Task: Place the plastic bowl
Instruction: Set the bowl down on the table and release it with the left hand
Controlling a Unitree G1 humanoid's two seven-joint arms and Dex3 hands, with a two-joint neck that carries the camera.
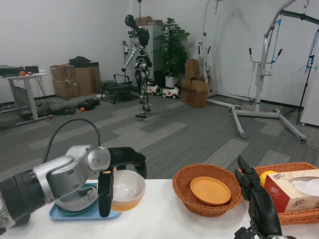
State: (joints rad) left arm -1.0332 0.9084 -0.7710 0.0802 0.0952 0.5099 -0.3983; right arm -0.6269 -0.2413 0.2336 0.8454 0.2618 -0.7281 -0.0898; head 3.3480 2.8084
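A plastic bowl point(127, 196), white inside and orange below, hangs tilted just above the white table point(169, 221) at the left. My left hand point(115, 177) grips its rim, fingers over the near and far edges. Beside it to the right stands a round wicker basket point(185, 194) with an orange plate point(210, 190) inside. My right hand point(256, 201) waits at the lower right, fingers pointing up, holding nothing.
A blue tray point(84, 213) with a grey ribbed dish point(77, 200) lies under my left forearm. At the right a second wicker basket point(294, 214) holds a tissue box point(294, 191) and a yellow fruit point(265, 176). Beyond the table are a humanoid robot, boxes and metal frames.
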